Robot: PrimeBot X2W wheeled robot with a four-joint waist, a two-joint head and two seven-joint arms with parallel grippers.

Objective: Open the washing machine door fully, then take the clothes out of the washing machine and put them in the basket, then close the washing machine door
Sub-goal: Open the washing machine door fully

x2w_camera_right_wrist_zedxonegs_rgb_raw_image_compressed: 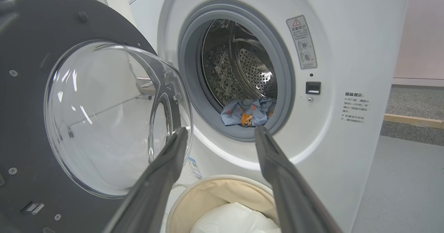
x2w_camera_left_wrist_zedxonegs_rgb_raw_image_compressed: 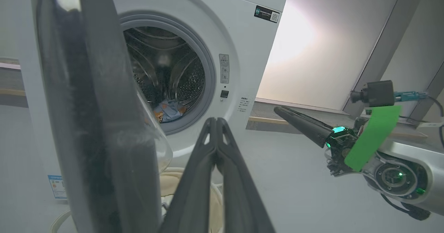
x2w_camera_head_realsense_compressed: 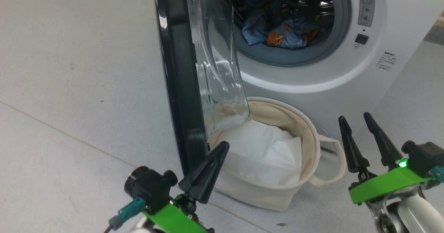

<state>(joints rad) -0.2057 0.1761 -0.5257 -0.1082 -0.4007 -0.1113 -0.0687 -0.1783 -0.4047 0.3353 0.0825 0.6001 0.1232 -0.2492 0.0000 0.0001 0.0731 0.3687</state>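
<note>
The washing machine [x2w_camera_head_realsense_compressed: 381, 17] has its drum mouth uncovered. The washing machine door [x2w_camera_head_realsense_compressed: 177, 69] stands swung out, edge-on to the head view, its glass bowl [x2w_camera_head_realsense_compressed: 215, 63] over the basket [x2w_camera_head_realsense_compressed: 312, 135]. The clothes [x2w_camera_head_realsense_compressed: 281, 28], blue with orange figures, lie at the drum's front lip [x2w_camera_right_wrist_zedxonegs_rgb_raw_image_compressed: 248, 111]. My left gripper [x2w_camera_head_realsense_compressed: 222, 148] is shut on nothing, close beside the door's lower edge [x2w_camera_left_wrist_zedxonegs_rgb_raw_image_compressed: 86, 104]; whether it touches is unclear. My right gripper [x2w_camera_head_realsense_compressed: 354, 117] is open and empty, right of the basket, pointing at the drum mouth [x2w_camera_right_wrist_zedxonegs_rgb_raw_image_compressed: 221, 130].
A plain white sheet [x2w_camera_head_realsense_compressed: 263, 153] lies inside the basket, which sits on the floor against the machine's front under the drum mouth. Grey tiled floor [x2w_camera_head_realsense_compressed: 69, 87] stretches to the left. A low wooden strip [x2w_camera_right_wrist_zedxonegs_rgb_raw_image_compressed: 412, 120] runs along the floor right of the machine.
</note>
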